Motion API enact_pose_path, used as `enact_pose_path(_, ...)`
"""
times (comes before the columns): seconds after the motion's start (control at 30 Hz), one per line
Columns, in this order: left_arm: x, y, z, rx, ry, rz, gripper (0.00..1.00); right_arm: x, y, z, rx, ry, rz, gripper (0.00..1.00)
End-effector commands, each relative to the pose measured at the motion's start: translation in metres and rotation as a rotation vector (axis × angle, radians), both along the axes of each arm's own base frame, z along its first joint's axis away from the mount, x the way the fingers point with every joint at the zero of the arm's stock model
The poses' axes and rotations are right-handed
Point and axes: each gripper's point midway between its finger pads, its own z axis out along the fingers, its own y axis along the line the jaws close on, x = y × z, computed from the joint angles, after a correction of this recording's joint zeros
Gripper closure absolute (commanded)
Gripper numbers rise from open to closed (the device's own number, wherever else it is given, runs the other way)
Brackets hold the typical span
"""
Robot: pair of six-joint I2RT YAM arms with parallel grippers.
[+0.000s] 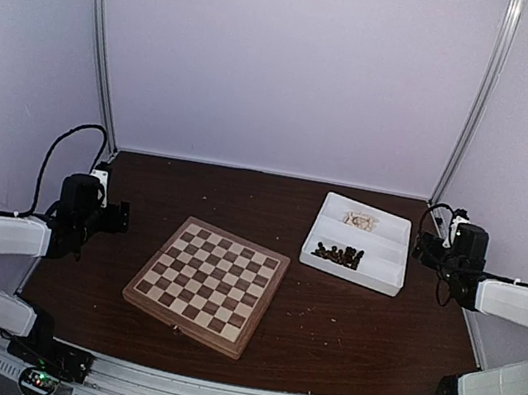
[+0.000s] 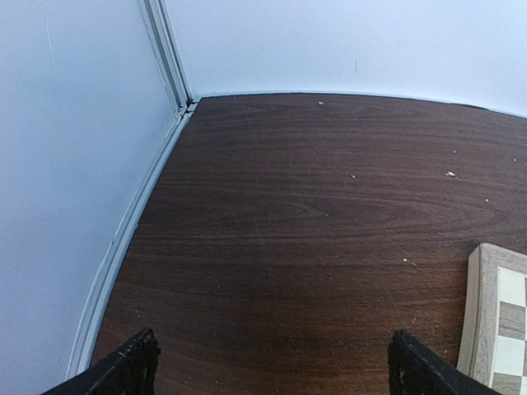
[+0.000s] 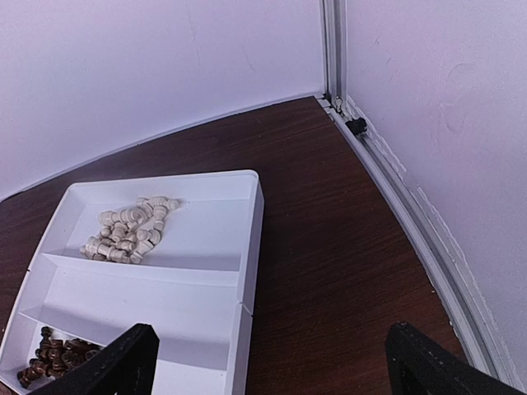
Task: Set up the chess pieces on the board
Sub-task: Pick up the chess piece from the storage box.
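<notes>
The board (image 1: 206,284) lies bare in the middle of the table, turned a little; its pale corner (image 2: 498,321) shows at the right edge of the left wrist view. The chess pieces lie in a white tray (image 1: 389,270): a cream heap (image 1: 361,220) (image 3: 128,229) in the far compartment, a dark brown heap (image 1: 338,257) (image 3: 56,351) in the near one. My left gripper (image 1: 121,217) (image 2: 272,370) hangs open over bare table, left of the board. My right gripper (image 1: 425,248) (image 3: 272,366) stands open beside the tray's right wall, holding nothing.
The tray's middle compartment (image 3: 132,300) holds nothing. White walls close the table on three sides, with metal corner posts (image 1: 103,39) (image 1: 478,102). A rail (image 3: 412,222) runs along the right table edge, another rail (image 2: 136,239) along the left.
</notes>
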Motion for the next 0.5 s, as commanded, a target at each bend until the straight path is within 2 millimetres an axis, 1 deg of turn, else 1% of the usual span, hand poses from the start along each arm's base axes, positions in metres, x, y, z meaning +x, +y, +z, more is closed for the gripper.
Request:
enact_pose_path(0.0, 0.009, -0.009, 0.015, -0.009, -0.034, -0.033, 0.02, 0.003, 0.005, 0.012, 0.016, -0.011, 0.005, 0.0)
enact_pose_path(0.07, 0.007, -0.011, 0.014, -0.032, -0.021, -0.038, 0.02, 0.001, 0.007, 0.013, 0.031, 0.014, 0.006, 0.0)
enact_pose_path(0.17, 0.001, -0.012, 0.018, -0.078, -0.012, -0.034, 0.02, -0.003, 0.004, 0.026, 0.037, 0.041, -0.013, 0.0)
enact_pose_path(0.27, -0.006, -0.022, 0.036, -0.148, -0.045, -0.087, 0.02, -0.009, -0.002, 0.05, 0.049, 0.034, -0.052, 0.0)
enact_pose_path(0.33, -0.009, -0.031, 0.047, -0.188, -0.061, -0.13, 0.02, -0.013, -0.004, 0.061, 0.07, 0.019, -0.073, 0.0)
enact_pose_path(0.4, -0.013, -0.035, 0.054, -0.235, -0.065, -0.145, 0.02, -0.02, -0.006, 0.068, 0.107, -0.004, -0.098, 0.0)
enact_pose_path(0.47, -0.017, -0.039, 0.056, -0.285, -0.061, -0.152, 0.02, -0.026, -0.006, 0.074, 0.122, -0.024, -0.095, 0.0)
